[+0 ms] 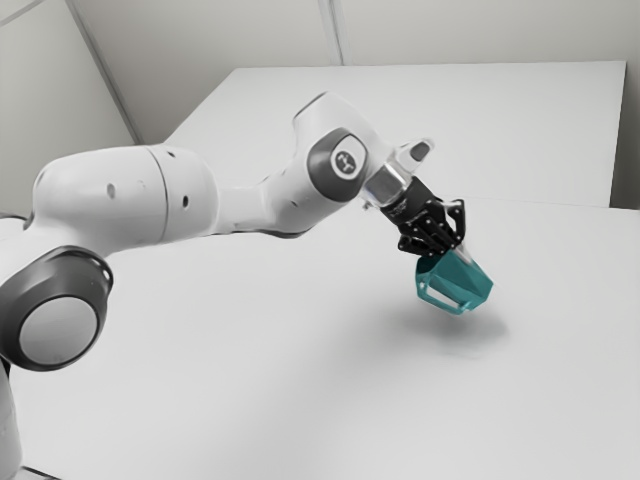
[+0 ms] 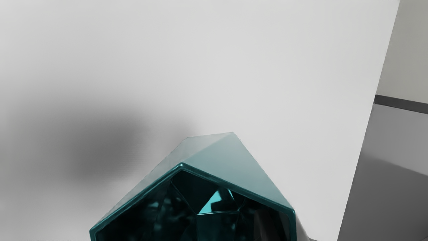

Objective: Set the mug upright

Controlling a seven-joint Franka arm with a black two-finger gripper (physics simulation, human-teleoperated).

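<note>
Overhead, the black end effector point(image 1: 450, 250) reaches down from the white arm point(image 1: 185, 195) and is clamped on the wall of a teal mug point(image 1: 468, 282), holding it clear of the white tabletop point(image 1: 250, 350). The mug hangs tilted, its mouth up toward the end effector and its base slanting down toward the exterior view's right. A soft shadow point(image 1: 460, 328) lies on the tabletop beneath it. The mug's body is faceted like a cut gem, with flat, angular sides, and its angular handle point(image 1: 438, 299) is on the underside. The wrist view looks into the mouth, where a dark teal, many-cornered rim point(image 2: 234, 185) frames a deep, nearly black interior with a few bright glints; the outer wall looks paler. The near part of the rim is cut off by that picture's edge. A dim brownish shape inside is hard to make out, and one finger is mostly hidden by the mug.
</note>
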